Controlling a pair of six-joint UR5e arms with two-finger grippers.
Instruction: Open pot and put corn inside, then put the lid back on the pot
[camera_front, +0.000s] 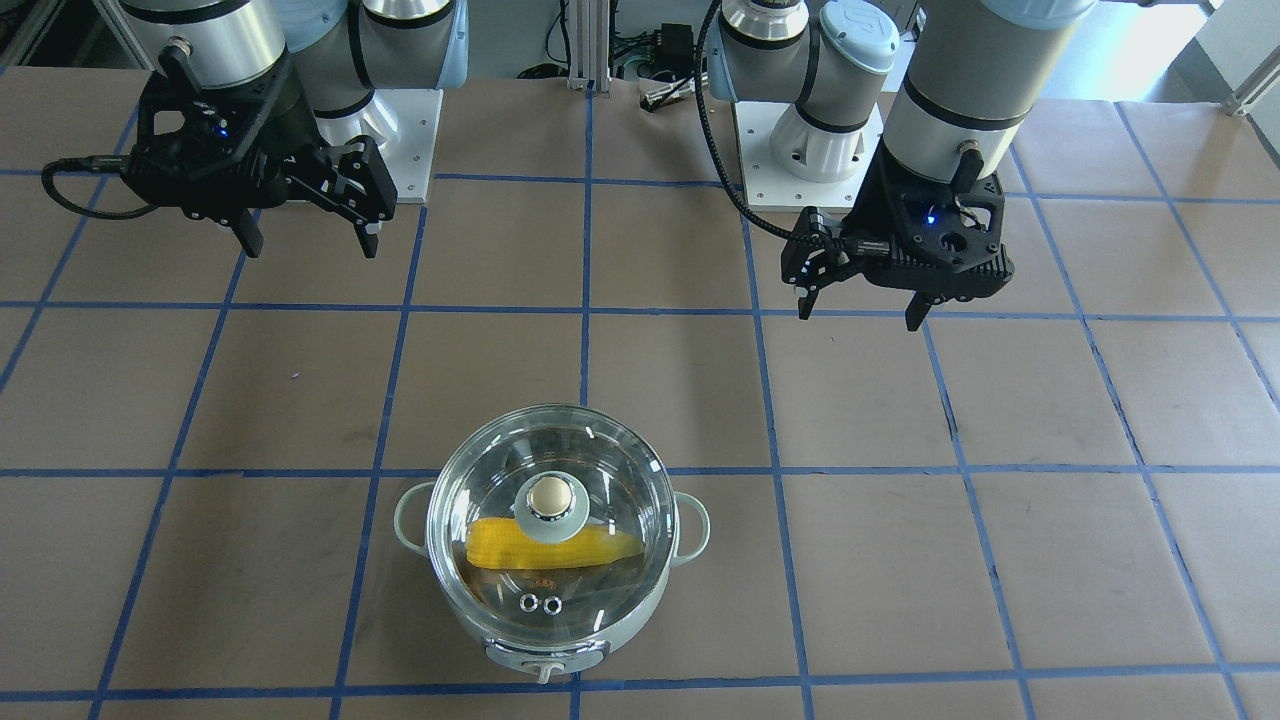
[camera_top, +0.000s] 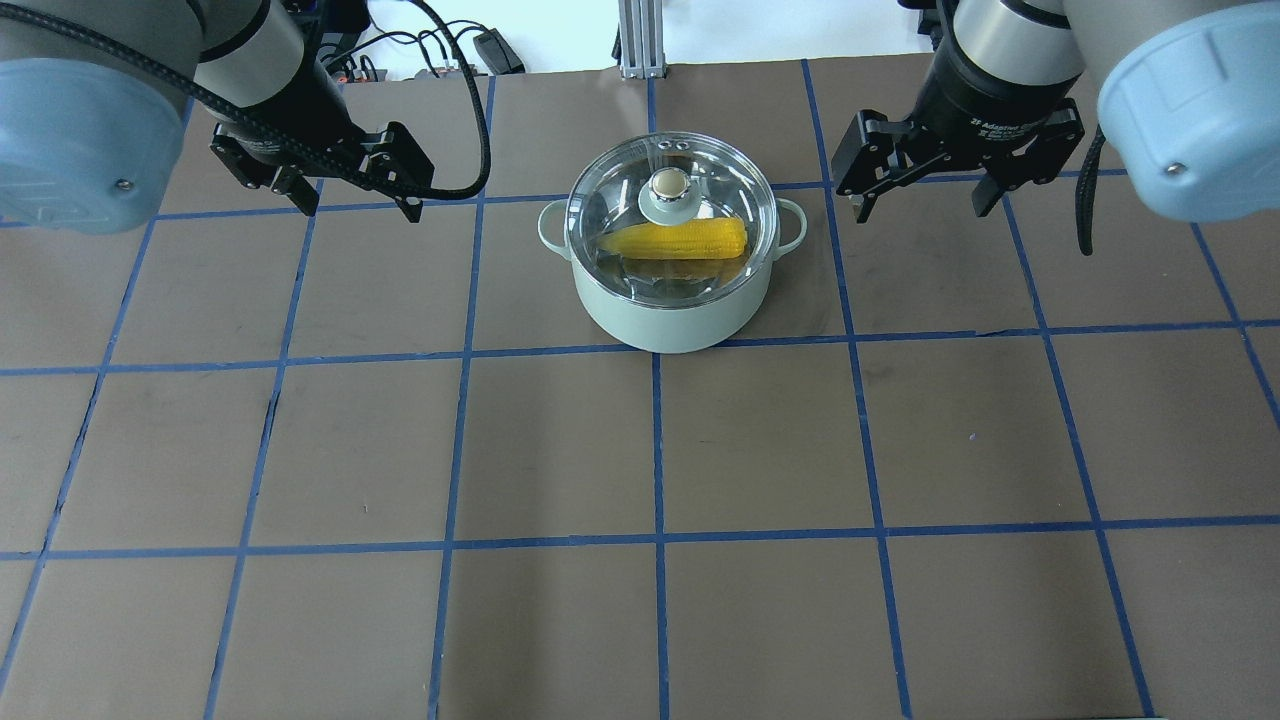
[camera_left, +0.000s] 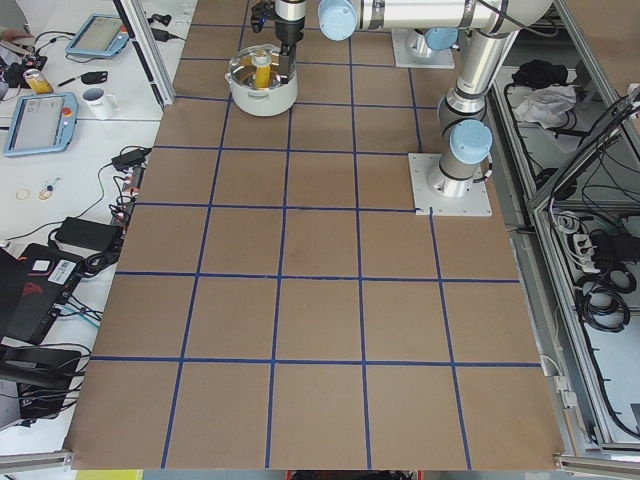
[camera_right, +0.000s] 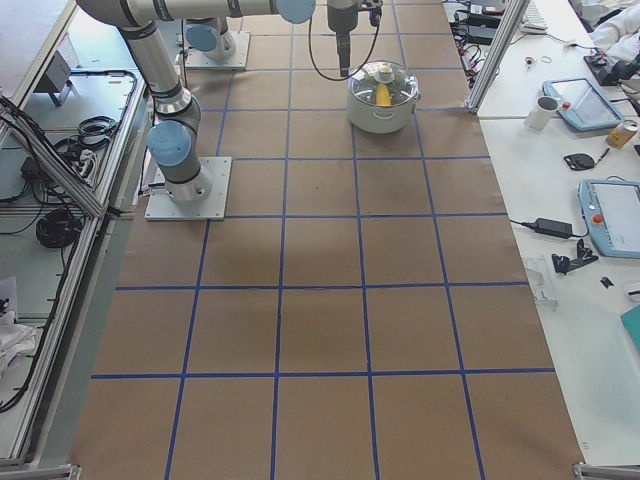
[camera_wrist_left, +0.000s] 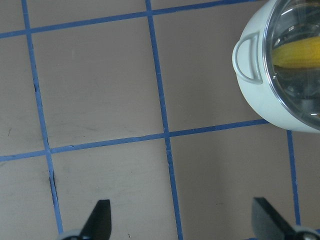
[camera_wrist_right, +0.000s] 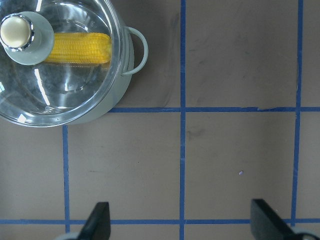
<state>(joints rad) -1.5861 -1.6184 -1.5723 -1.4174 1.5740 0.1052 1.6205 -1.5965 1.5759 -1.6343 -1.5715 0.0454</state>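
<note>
The mint-green pot (camera_top: 670, 315) stands on the table between the arms, and it also shows in the front view (camera_front: 545, 655). The clear glass lid (camera_top: 612, 195) sits closed on it, knob (camera_front: 548, 497) on top. The yellow corn (camera_top: 690, 238) lies inside under the glass, and it also shows in the front view (camera_front: 500, 545). My left gripper (camera_top: 355, 205) is open and empty, raised to the pot's left. My right gripper (camera_top: 922, 212) is open and empty, raised to its right. The left wrist view has the pot (camera_wrist_left: 255, 95) at the top right. The right wrist view has the lid (camera_wrist_right: 65, 85) and corn (camera_wrist_right: 80, 47) at the top left.
Brown paper with a blue tape grid (camera_top: 655, 540) covers the table. The arm bases (camera_front: 800, 150) stand at the robot's side. Side benches beyond the table's far edge hold tablets (camera_right: 615, 215), a mug (camera_right: 545, 110) and cables.
</note>
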